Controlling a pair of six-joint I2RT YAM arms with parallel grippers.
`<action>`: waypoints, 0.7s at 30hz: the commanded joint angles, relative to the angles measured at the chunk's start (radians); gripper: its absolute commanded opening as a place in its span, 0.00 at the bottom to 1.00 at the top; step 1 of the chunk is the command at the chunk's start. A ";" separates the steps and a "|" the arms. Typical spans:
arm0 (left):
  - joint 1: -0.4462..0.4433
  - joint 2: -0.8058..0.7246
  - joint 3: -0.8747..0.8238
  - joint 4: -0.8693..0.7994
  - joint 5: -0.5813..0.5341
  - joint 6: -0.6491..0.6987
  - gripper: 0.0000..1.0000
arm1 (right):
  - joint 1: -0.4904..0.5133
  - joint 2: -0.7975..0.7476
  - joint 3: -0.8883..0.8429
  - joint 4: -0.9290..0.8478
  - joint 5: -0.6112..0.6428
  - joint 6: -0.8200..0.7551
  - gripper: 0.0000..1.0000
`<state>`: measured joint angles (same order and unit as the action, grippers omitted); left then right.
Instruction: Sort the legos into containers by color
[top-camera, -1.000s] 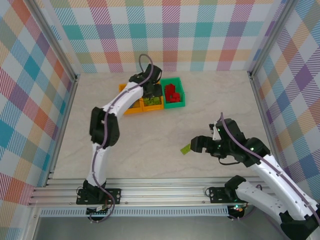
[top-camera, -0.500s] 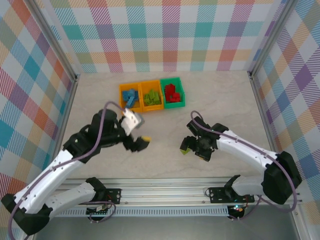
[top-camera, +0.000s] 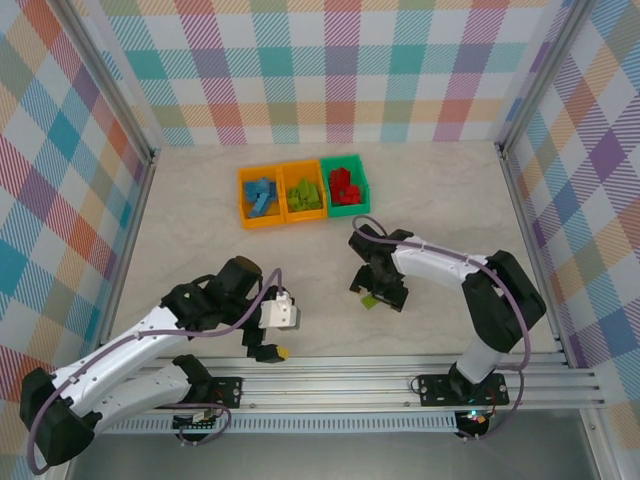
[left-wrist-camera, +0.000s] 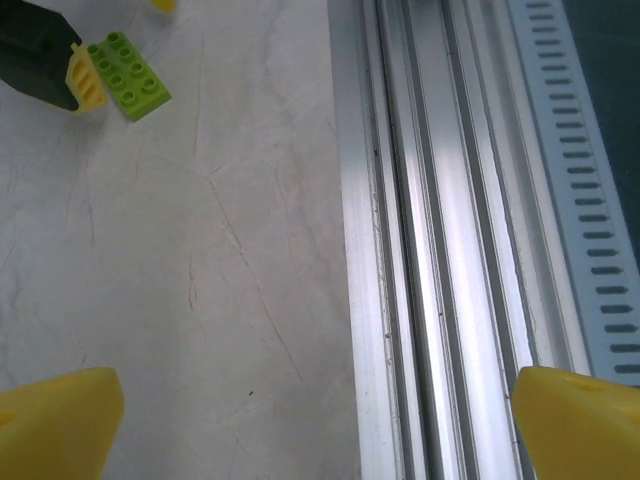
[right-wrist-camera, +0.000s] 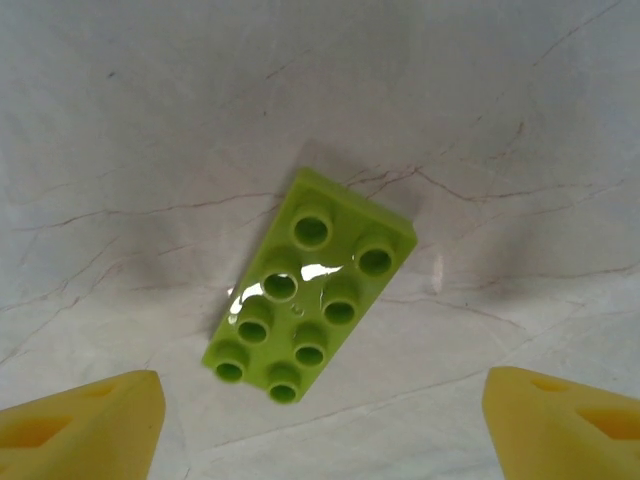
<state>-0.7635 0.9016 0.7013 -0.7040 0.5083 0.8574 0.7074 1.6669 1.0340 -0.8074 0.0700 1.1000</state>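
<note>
Find the left gripper (top-camera: 272, 350) raised over the table (top-camera: 450, 200), close to the aluminium rail (left-wrist-camera: 440, 250) at the near edge. Its jaws stand wide apart and hold nothing. At the back, the containers (top-camera: 303, 213) sit in a row. The left orange bin (top-camera: 243, 200) holds blue legos (top-camera: 261, 194), the middle orange bin (top-camera: 284, 192) lime ones, and the green bin (top-camera: 365, 187) red ones. One lime brick (right-wrist-camera: 310, 300) lies flat on the table, studs up. The right gripper (top-camera: 378, 296) hovers over it, fingers spread to either side and not closed on it.
</note>
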 joint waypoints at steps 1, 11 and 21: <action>-0.004 0.028 -0.022 0.044 0.050 0.119 1.00 | -0.003 0.034 0.005 0.006 0.017 0.006 0.84; -0.003 0.024 -0.052 0.060 0.037 0.135 1.00 | -0.003 0.069 -0.053 0.080 0.006 0.025 0.63; -0.002 -0.008 -0.070 0.109 0.012 0.127 1.00 | -0.004 -0.036 -0.132 0.122 0.053 -0.004 0.30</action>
<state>-0.7635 0.9192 0.6506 -0.6270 0.5201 0.9665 0.7055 1.6516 0.9318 -0.6941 0.0982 1.1183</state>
